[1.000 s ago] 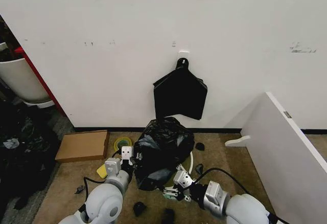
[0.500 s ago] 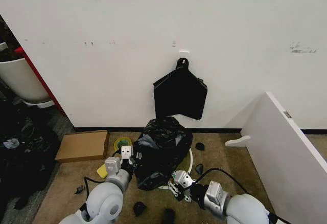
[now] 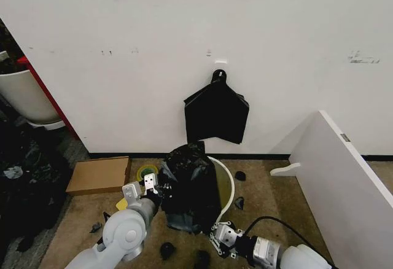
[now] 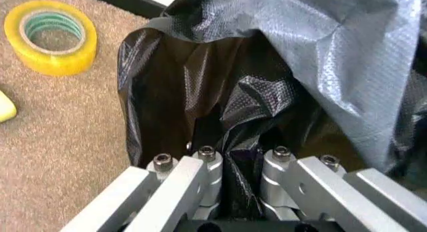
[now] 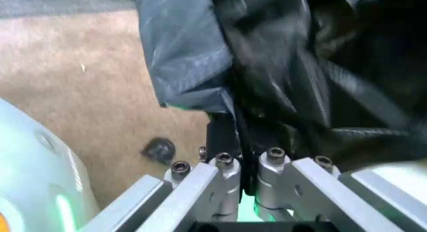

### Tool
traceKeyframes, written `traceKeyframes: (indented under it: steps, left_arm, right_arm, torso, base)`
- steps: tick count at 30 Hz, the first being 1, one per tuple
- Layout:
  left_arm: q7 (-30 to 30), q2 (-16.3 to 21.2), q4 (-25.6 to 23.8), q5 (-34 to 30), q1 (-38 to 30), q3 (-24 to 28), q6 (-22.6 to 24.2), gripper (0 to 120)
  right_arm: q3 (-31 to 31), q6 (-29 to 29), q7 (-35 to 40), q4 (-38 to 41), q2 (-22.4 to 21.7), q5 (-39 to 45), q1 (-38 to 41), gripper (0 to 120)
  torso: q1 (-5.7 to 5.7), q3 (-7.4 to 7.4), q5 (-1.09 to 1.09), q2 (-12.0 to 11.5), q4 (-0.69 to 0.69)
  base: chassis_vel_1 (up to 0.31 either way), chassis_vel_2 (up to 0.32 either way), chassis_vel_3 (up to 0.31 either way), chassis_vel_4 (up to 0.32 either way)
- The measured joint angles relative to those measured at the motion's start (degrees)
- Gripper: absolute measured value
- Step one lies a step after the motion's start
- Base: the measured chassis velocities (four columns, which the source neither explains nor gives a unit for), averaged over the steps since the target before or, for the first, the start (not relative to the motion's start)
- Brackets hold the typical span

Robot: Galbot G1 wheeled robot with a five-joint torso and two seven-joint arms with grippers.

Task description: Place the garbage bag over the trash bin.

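The glossy black garbage bag (image 3: 189,186) is draped over the left part of the white trash bin (image 3: 233,187). The bin's rim shows as an arc on the right. My left gripper (image 3: 151,187) sits at the bag's left side, shut on a fold of the bag (image 4: 220,107) between its fingers (image 4: 207,164). My right gripper (image 3: 221,237) is low, near the bag's bottom right corner. In the right wrist view the gripper (image 5: 245,159) is shut on a strip of the bag (image 5: 280,67).
A flat black bundle (image 3: 216,114) hangs on the wall above the bin. A yellow tape roll (image 3: 147,172) and a cardboard box (image 3: 98,174) lie to the left. A white board (image 3: 344,183) leans at the right. Small black scraps (image 3: 240,175) dot the carpet.
The bag has been drawn left and taller, baring the bin's white rim on the right. My right gripper has dropped back toward me; the left has shifted slightly.
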Motion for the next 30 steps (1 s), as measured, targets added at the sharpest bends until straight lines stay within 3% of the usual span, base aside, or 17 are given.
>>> traceKeyframes:
  steps: [18, 30]
  left_arm:
    - [0.6, 3.1, -1.4, -2.8, 1.0, -0.6, 0.5, 5]
    - [2.5, 4.3, -1.8, -1.8, 1.6, -0.1, 1.6, 5]
  right_arm:
    - [2.7, 1.6, 0.1, -8.1, -2.1, 0.5, 2.5, 0]
    - [3.1, 6.5, 0.0, -14.2, -2.2, -1.1, 5.0, 0]
  torso:
    - [0.00, 0.00, 0.00, 0.0, 0.00]
    - [0.00, 0.00, -0.01, 0.0, 0.00]
  base:
    - [0.000, 0.000, 0.000, 0.000]
    - [0.000, 0.000, 0.000, 0.000]
